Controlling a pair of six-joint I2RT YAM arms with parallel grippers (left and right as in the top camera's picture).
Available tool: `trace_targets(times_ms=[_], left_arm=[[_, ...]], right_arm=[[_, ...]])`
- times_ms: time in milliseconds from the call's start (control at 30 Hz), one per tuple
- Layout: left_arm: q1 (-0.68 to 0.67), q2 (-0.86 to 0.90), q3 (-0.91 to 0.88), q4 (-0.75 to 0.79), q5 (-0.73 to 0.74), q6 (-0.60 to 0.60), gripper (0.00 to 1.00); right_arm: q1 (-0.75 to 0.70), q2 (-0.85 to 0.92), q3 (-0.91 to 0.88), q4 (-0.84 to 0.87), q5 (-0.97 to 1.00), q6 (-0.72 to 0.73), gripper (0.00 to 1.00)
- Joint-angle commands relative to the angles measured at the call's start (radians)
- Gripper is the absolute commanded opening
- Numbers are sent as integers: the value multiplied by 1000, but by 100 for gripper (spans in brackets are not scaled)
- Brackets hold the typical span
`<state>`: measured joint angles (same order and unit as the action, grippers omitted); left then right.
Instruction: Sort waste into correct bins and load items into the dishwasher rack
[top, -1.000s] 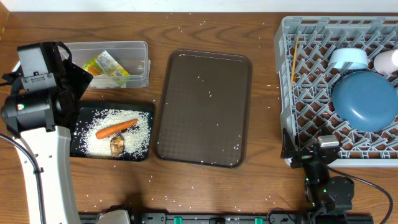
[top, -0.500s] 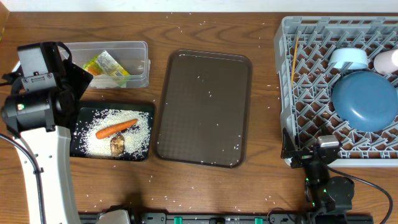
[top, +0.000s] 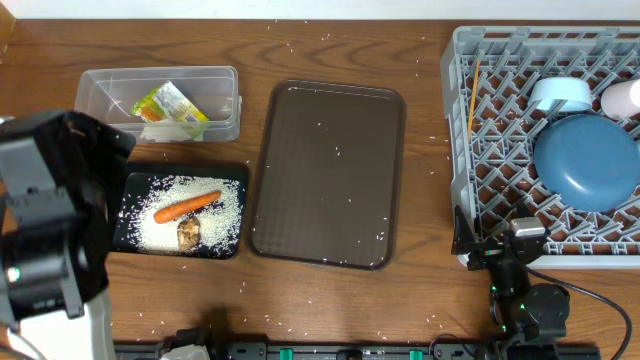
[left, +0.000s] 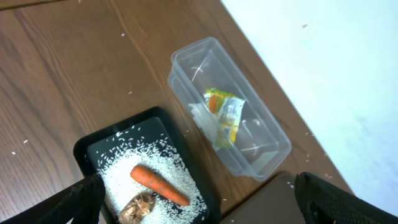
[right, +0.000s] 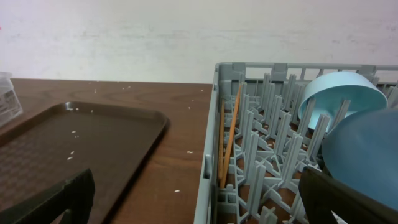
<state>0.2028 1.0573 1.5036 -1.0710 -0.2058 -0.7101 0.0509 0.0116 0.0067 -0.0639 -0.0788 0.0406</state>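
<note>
The sorting looks close to done, so the main risk is spoiling what is already placed. The left tool (left: 205, 202) hangs wide open and empty above the two bins. If it drops carelessly, it could clip the wall of the clear tub (top: 100, 90). It could also tip the black tray (top: 236, 176) and scatter the rice (top: 225, 215) lying loose around the carrot (top: 186, 207) and the brown lump (top: 188, 232). The wrapper (top: 172, 108) lies in the clear tub and looks light enough to be flicked out by a passing finger.

The right tool (right: 199, 202), also spread open with nothing in it, sits low beside the near left corner of the rack (top: 458, 120). A sideways swing there could jolt the rack, and the chopsticks (top: 472, 95) leaning on the pegs just inside that wall might slide through the lattice. The plate (top: 588, 160), the bowl (top: 560, 93) and the white cup (top: 622, 97) rest in the rack's right part.

Stray grains dot the serving tray (top: 325, 170) and the worktop (top: 420, 300); they look too small to pinch. From overhead, the left arm (top: 45, 240) hides the black tray's left edge. The serving tray lies between bins and rack, in the path of any crossing.
</note>
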Motion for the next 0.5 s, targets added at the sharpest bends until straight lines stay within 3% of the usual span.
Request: trace_targets(times_ms=[0,267,467], left_arm=[[-27,-36,-2,-2,-14,-2,98],[-106,-153,-172,35,-50,-2,98],[-151,-311,-539,321,-31,21,98]], right_arm=[[-11,-7,-1,-5,-3,-12,99],[-11,-7,-1,-5,-3,-12,99],[-11,-7,-1,-5,-3,-12,99]])
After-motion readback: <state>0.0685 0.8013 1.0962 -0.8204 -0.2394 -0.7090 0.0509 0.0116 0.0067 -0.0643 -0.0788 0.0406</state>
